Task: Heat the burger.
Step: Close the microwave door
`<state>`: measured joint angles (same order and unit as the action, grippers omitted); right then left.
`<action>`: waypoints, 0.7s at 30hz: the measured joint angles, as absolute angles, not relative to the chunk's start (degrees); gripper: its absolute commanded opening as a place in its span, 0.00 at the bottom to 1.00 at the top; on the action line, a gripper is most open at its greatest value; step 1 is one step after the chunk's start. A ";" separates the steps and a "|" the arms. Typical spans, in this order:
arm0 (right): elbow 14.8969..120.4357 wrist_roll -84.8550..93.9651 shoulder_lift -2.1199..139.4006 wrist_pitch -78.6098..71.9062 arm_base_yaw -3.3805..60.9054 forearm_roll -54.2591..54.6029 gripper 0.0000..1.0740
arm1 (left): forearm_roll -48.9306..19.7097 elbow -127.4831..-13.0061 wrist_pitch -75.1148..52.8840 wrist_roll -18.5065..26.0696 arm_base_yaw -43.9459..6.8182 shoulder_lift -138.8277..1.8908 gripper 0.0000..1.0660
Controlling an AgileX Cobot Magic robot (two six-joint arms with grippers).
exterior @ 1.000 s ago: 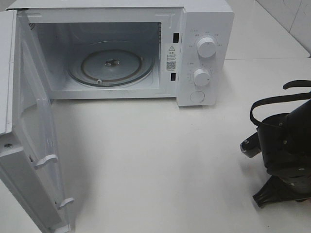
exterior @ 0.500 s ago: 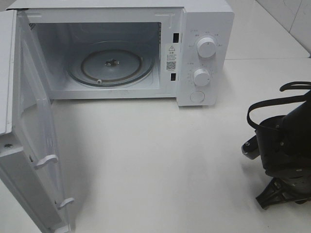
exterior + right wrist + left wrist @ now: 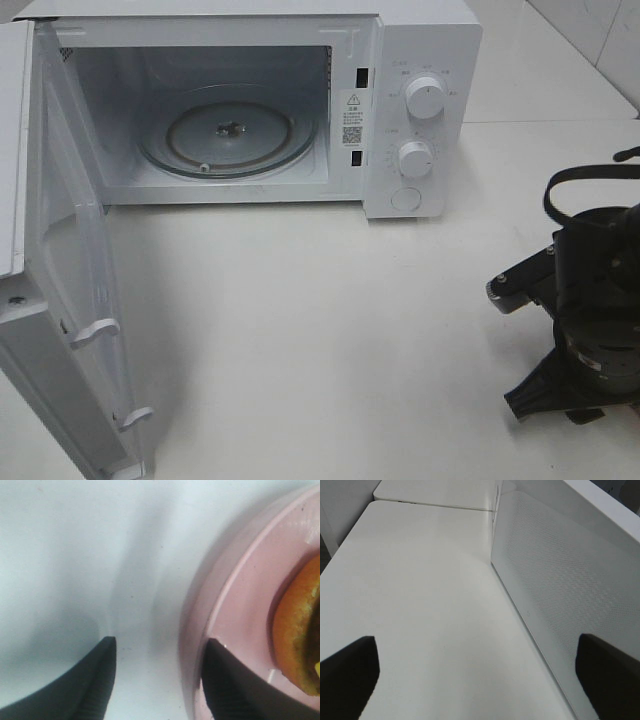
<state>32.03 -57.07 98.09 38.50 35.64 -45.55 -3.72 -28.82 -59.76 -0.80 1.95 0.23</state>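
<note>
In the right wrist view, the edge of the burger (image 3: 297, 640), an orange-brown bun, lies on a pink plate (image 3: 250, 610). My right gripper (image 3: 161, 640) is open at the plate's rim. One fingertip (image 3: 220, 680) is over the rim, the other (image 3: 95, 680) is over bare table, and nothing is held. In the high view the right arm (image 3: 590, 320) covers the plate and burger at the right edge. My left gripper (image 3: 476, 639) is open wide and empty beside the microwave door (image 3: 560, 580).
The white microwave (image 3: 420, 60) stands at the back with its door (image 3: 60, 300) swung fully open to the left. Its glass turntable (image 3: 230, 130) carries nothing. Two knobs (image 3: 425, 98) sit on its right panel. White tabletop (image 3: 320, 320) spreads in front.
The right arm's wrist has turned and shifted a little to the left near the table's edge. The microwave and its door have not moved.
</note>
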 measured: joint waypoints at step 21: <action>33.46 -23.32 66.18 40.22 35.64 -16.84 0.72 | -3.72 -28.82 -59.76 -0.80 1.95 0.23 0.94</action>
